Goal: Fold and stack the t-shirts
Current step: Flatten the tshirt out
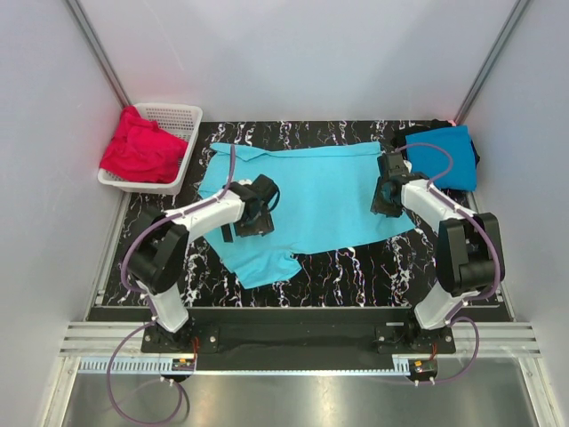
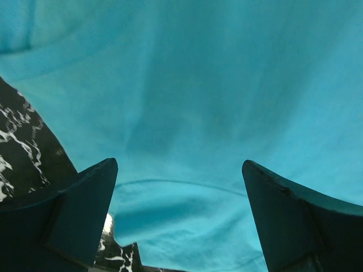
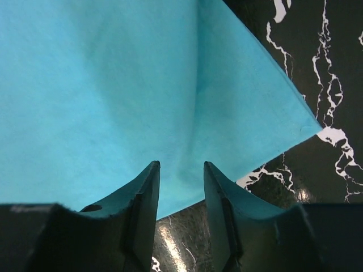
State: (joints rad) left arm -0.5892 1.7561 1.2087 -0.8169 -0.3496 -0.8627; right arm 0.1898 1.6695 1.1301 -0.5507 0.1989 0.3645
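A light turquoise t-shirt [image 1: 320, 191] lies spread across the middle of a black, white-veined marble table [image 1: 356, 267]. It is mostly flat, with soft creases, and one flap trails toward the near-left side. The left gripper [image 2: 180, 170] hangs over the left part of the shirt with its fingers set wide apart and nothing between them, and its wrist camera sees little but turquoise cloth. The right gripper [image 3: 181, 170] sits at the shirt's right edge, close to a pointed corner of the fabric that rests on the marble. Its fingers stand only a narrow gap apart, astride a crease in the cloth (whether they have caught any of it cannot be made out).

At the rear right of the table, just beyond the right arm, a deeper blue t-shirt [image 1: 440, 156] rests folded into a neat rectangle. The edges of black fabric [image 1: 405, 136] show from under it. At the rear left, a heap of red t-shirts [image 1: 138, 151] spills over the side of a white plastic lattice basket [image 1: 182, 116], well apart from the turquoise shirt.
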